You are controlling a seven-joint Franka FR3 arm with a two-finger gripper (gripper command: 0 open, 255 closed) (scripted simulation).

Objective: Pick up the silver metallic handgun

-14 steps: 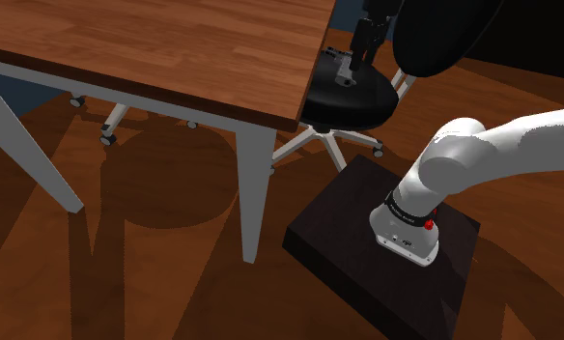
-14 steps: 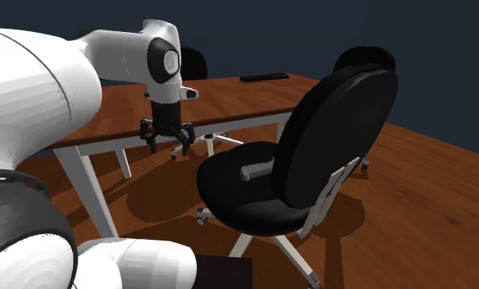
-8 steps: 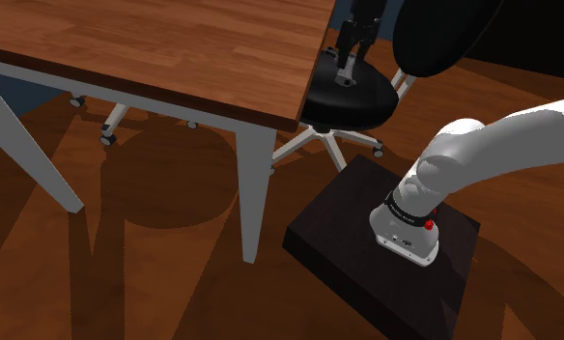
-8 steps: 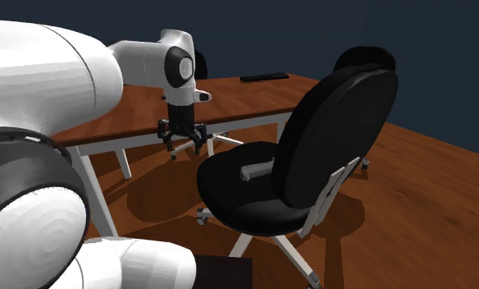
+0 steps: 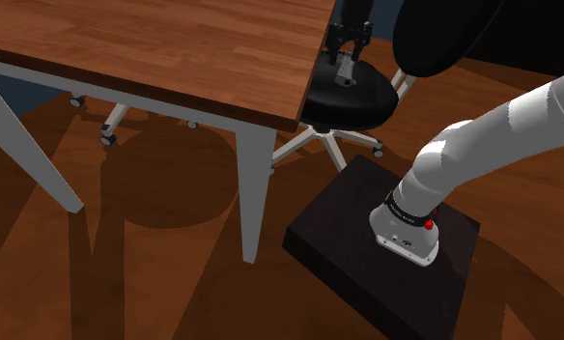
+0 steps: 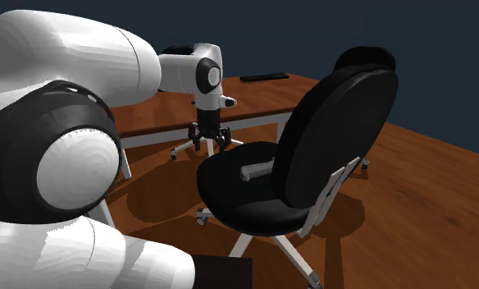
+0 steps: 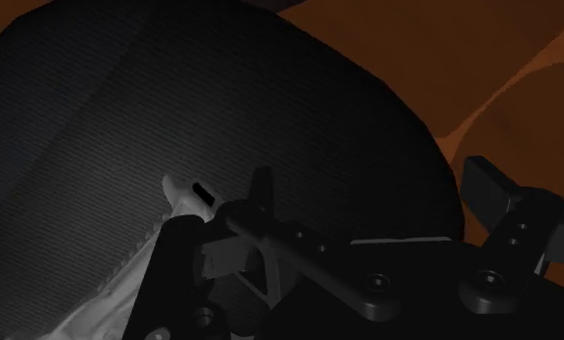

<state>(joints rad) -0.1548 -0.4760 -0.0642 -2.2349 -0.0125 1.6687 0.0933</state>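
In the shoulder view, the wooden table [image 5: 174, 48] fills the left on its grey legs, above a brown floor [image 5: 155, 290]. Just past the table's corner stands the black chair [image 5: 367, 101], and the handgun [image 5: 346, 73] — pale, silvery grey — lies flat on its seat. My gripper [image 5: 351, 41] hangs above and off to one side of the handgun, near it but not touching. Further right is the dark stand [image 5: 357, 256], with my white arm [image 5: 493, 135] rising from it.

In the second exterior view, my arm bulks large on the left. My gripper [image 6: 209, 141] points down beside the table's edge, its fingers spread. To its right the handgun [image 6: 257, 171] rests near the middle of the seat, in front of the chair's tall black back [image 6: 336, 139].

In the wrist view, the handgun [image 7: 177, 200] lies on the dark seat [image 7: 174, 97] just beside one of my fingers, outside the gap. My gripper [image 7: 375, 184] is released — the fingers [image 7: 488, 184] stand well apart, with nothing but seat between them.
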